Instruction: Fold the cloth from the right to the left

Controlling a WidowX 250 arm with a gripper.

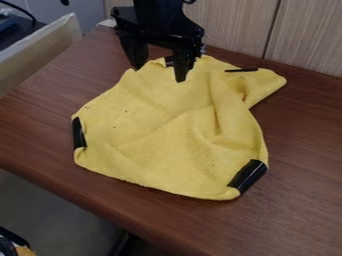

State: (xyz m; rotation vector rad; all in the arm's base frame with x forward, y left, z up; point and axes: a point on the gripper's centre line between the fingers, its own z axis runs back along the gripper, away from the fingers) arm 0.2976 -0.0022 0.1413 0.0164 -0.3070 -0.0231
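Nearest the camera, the brown table (294,225) runs to its front edge, with the yellow cloth (167,130) lying rumpled, set back from that edge. Black strips mark the cloth's near-right corner (248,175), its left edge (79,132) and its far-right part (241,70); a raised crease (217,112) slants down its right half. The gripper (159,74) hangs over the far edge, left of the far-right flap, its jaws spread with nothing pinched between them; whether the tips touch the fabric, I cannot tell. The fold looks still to be made. To do it well, the gripper should probably shift to the right side, straddle the edge at a marked corner, and come down just enough to catch cloth without scraping the wood. Close firmly, lift a little, then carry leftward in a low arc and lay it down near the left strip. Pinching only the crease could bunch the middle; pulling too flat could drag the whole cloth along.
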